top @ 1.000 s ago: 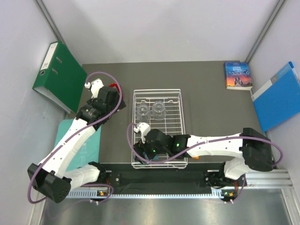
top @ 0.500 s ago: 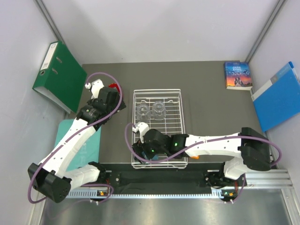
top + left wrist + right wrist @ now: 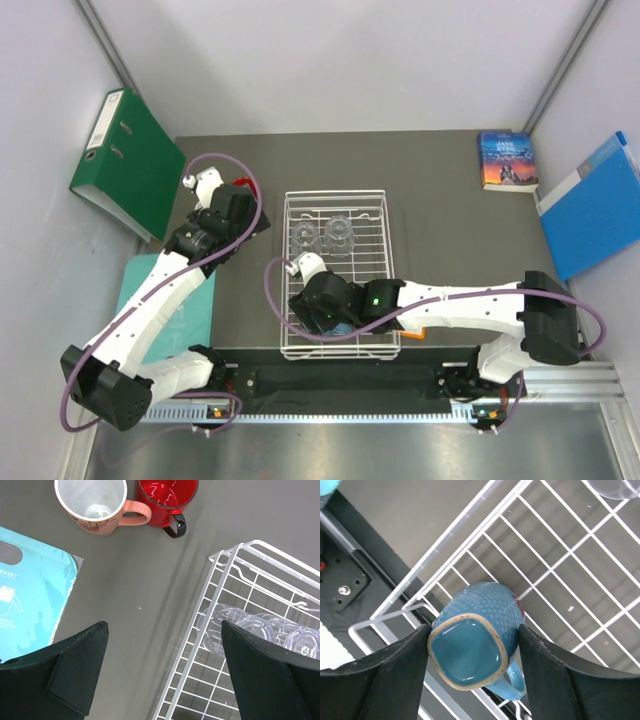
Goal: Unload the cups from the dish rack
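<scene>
The white wire dish rack stands mid-table. My right gripper is low in its near end, shut on the light-blue mug, whose base faces the wrist camera with both fingers against its sides. Two clear glass tumblers stand in the rack's far half; they also show in the left wrist view. My left gripper is open and empty above the table left of the rack. The salmon-pink mug and the red mug stand side by side on the table beyond it.
A teal packet lies at the table's left edge. A green binder leans at the far left, a book lies at the far right corner, and a blue folder leans on the right. An orange tag sits at the rack's near right corner.
My right gripper has shifted a little away from the rack's near edge with the light-blue mug between its fingers. The left arm has barely moved.
</scene>
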Robot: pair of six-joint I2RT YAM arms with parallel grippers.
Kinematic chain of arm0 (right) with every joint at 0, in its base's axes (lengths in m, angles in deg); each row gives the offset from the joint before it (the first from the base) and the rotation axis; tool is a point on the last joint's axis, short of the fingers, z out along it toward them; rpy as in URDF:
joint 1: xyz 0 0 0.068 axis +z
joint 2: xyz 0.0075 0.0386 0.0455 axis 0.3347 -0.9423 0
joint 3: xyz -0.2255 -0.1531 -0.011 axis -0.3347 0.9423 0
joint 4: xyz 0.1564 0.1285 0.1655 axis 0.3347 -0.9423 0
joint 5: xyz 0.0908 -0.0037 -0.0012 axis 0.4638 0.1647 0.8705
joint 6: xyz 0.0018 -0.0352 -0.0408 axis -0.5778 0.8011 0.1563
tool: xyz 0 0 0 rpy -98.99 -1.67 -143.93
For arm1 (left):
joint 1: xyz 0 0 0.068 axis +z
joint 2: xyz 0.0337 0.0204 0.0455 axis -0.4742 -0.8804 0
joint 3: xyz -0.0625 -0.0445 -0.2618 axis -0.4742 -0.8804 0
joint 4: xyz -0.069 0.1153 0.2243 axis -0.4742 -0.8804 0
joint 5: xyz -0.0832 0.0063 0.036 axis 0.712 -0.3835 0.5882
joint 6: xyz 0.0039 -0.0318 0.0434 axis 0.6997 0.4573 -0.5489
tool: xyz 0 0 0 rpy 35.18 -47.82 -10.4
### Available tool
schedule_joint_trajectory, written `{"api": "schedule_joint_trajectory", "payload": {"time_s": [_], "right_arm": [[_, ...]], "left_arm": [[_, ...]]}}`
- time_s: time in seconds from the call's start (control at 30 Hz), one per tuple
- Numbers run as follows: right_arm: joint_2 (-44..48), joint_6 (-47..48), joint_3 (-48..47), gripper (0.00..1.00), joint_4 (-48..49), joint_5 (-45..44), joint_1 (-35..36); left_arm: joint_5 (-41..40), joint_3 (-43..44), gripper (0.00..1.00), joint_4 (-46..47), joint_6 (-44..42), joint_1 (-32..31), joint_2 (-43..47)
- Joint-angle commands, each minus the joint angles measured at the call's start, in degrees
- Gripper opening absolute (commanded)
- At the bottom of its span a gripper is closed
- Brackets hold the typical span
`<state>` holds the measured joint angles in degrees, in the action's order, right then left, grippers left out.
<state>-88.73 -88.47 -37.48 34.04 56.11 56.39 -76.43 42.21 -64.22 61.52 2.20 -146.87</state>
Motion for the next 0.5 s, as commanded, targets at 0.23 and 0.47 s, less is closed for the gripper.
{"api": "schedule_joint_trajectory", "payload": {"time_s": [0.23,0.47], "right_arm": [[1.5,2.0,-0.1,0.00,-7.2,-5.9,-2.1],[-0.3,2.4,0.0,0.19,-7.7,-4.0,-2.4]], "left_arm": [[0.3,0.6,0.99,3.6,-0.1,-0.3,-1.2],[0.3,0.7,0.99,3.8,0.0,-0.2,-1.8]]}}
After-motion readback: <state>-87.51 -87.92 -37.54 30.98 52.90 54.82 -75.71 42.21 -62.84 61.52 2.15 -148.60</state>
